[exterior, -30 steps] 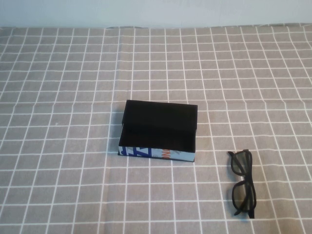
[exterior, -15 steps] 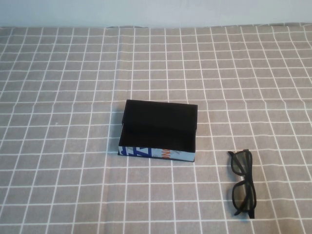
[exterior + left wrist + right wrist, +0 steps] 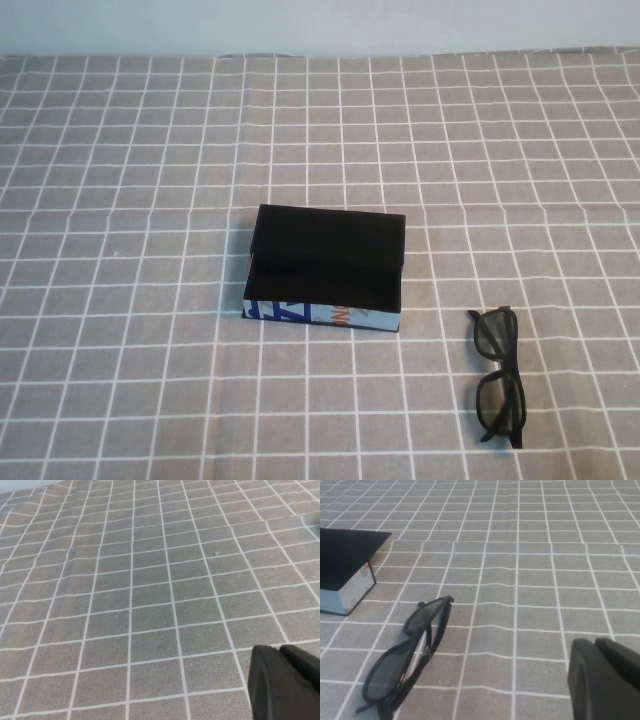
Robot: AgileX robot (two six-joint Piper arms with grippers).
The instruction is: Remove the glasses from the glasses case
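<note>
The black glasses case lies open in the middle of the grey checked cloth, its flap lid up at the back and its white, blue and orange front side toward me. The black glasses lie folded on the cloth to the right of the case, nearer the front edge. The right wrist view shows the glasses and a corner of the case. My right gripper is shut and empty, held back to the right of the glasses. My left gripper is shut and empty over bare cloth. Neither arm shows in the high view.
The grey cloth with white grid lines covers the whole table up to a pale wall at the back. Nothing else stands on it.
</note>
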